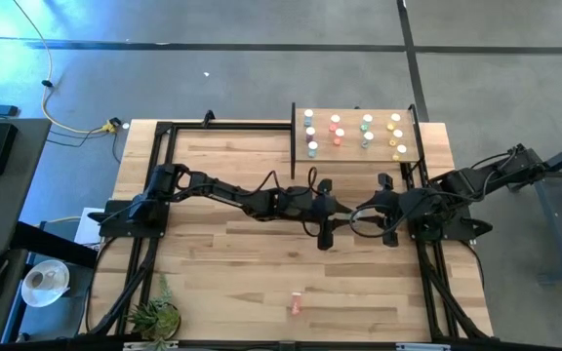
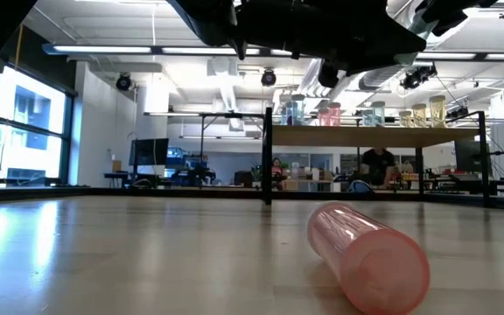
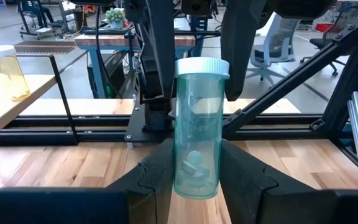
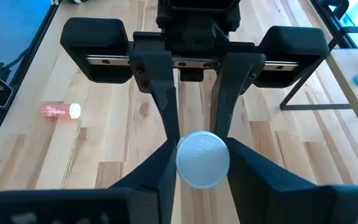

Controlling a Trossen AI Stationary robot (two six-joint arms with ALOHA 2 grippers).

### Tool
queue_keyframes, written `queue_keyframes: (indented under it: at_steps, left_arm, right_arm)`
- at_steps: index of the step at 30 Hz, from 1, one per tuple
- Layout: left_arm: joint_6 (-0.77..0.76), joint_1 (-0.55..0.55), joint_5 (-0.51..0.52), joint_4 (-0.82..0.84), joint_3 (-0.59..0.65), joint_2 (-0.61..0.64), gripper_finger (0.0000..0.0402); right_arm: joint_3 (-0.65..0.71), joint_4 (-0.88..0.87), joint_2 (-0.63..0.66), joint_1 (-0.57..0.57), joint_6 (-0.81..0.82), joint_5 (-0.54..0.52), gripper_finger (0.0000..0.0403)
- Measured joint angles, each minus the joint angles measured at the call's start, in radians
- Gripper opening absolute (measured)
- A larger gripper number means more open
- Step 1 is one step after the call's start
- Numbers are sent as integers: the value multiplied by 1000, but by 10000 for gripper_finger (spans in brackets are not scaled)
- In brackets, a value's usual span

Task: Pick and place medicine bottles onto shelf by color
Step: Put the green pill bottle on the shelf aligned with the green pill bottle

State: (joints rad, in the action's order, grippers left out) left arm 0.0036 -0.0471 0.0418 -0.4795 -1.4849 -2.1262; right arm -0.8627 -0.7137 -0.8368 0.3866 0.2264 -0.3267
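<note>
Passing mid-table: left gripper (image 3: 196, 171) and right gripper (image 4: 202, 157) both clasp the green bottle (image 3: 196, 118); let the left release only once the right grips firmly, then head for the shelf (image 1: 351, 151) at one o'clock.

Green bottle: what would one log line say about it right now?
step: handover | green bottle: upright, white cap | left tool: grips body | right tool: grips cap | pink bottle: lying on table
</note>
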Motion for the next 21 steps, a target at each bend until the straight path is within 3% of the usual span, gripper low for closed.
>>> queue_keyframes:
  at_steps: [10, 21]
  left_arm:
    - [17, -2, 20, 13, -1, 1, 111]
    - [50, -5, 45, 131, -1, 24, 192]
  right_arm:
    - [0, -1, 0, 0, 0, -5, 112]
    - [0, 1, 0, 0, 31, -69, 113]
